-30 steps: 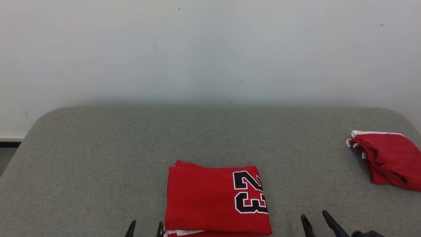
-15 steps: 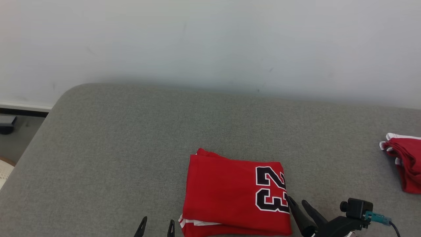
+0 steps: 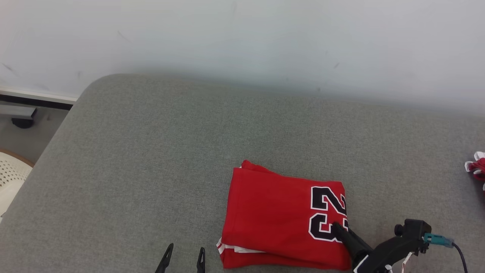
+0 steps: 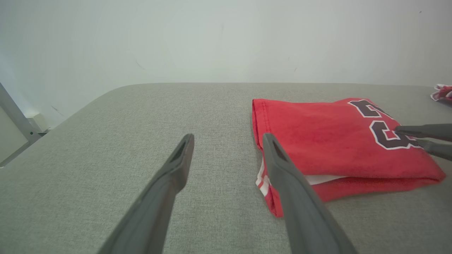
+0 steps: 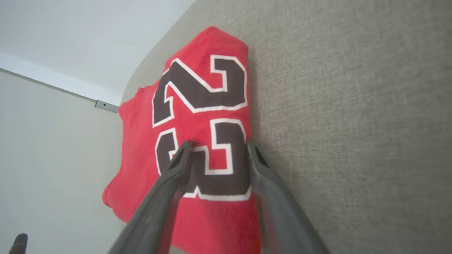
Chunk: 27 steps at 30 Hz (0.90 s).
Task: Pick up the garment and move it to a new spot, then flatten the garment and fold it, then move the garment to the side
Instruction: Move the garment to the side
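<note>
Grey table (image 3: 151, 151), folded red jersey (image 3: 273, 216) low-centre; right pincer (image 5: 219, 144) parted over its numbered edge, nothing gripped; left pincer (image 3: 185, 248) wide open, empty, lower left.

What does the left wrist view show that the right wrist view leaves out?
Left wrist view: the open left gripper beside the folded garment's layered, white-trimmed edge, the right gripper reaching in over the number 23, and a second red garment far off. Right wrist view: the number 23 close up, the right gripper's open fingers astride the 3. Shared: the folded garment, the grey surface and the white wall.
</note>
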### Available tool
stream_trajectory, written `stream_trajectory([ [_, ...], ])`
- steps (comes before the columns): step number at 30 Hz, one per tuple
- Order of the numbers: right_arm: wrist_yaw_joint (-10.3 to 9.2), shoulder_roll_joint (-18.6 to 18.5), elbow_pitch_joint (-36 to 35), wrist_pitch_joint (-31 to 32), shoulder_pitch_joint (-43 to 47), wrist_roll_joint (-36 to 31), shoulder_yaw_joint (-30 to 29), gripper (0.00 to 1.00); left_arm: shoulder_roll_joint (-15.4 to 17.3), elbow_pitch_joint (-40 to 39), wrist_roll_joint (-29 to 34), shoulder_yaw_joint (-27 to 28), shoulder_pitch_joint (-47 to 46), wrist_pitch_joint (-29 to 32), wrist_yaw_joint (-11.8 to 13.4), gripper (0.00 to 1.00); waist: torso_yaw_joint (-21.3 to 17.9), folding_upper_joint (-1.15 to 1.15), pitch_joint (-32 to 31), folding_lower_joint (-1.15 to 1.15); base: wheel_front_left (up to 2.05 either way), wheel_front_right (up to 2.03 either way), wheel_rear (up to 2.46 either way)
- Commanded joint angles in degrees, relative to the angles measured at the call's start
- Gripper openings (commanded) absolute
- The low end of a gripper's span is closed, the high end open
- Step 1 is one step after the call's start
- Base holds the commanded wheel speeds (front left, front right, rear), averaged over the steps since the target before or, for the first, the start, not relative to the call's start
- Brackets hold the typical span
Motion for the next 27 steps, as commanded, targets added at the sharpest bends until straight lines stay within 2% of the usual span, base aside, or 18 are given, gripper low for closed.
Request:
stream_trajectory([
  [1,-0.1,-0.63,-0.79,-1.12,-0.91,0.32,0.76,0.0,-0.19,-0.11,0.42,0.03,-1.01,-0.12,0.13,1.0,-0.09,-0.01,0.34,-0.01,0.0,0.0,0.0],
  [9,-0.1,-3.49,-3.82,-5.36,-3.4,-1.07,3.48,0.0,-0.21,-1.08,0.6,0.1,-1.05,-0.12,0.27,1.0,-2.87,-0.01,1.44,-0.01,0.0,0.0,0.0],
  [16,-0.1,-9.54,-6.24,-8.13,-8.8,-3.74,7.0,0.0,-0.22,-2.38,0.95,-0.58,-3.23,-0.12,0.32,1.0,-9.5,-0.01,4.64,-0.01,0.0,0.0,0.0],
  [27,-0.1,-18.87,-10.04,-10.41,-20.06,-5.64,10.02,0.0,0.35,-3.11,2.96,-0.94,-9.42,-0.12,-0.32,1.0,-20.6,-0.01,13.06,-0.01,0.0,0.0,0.0],
])
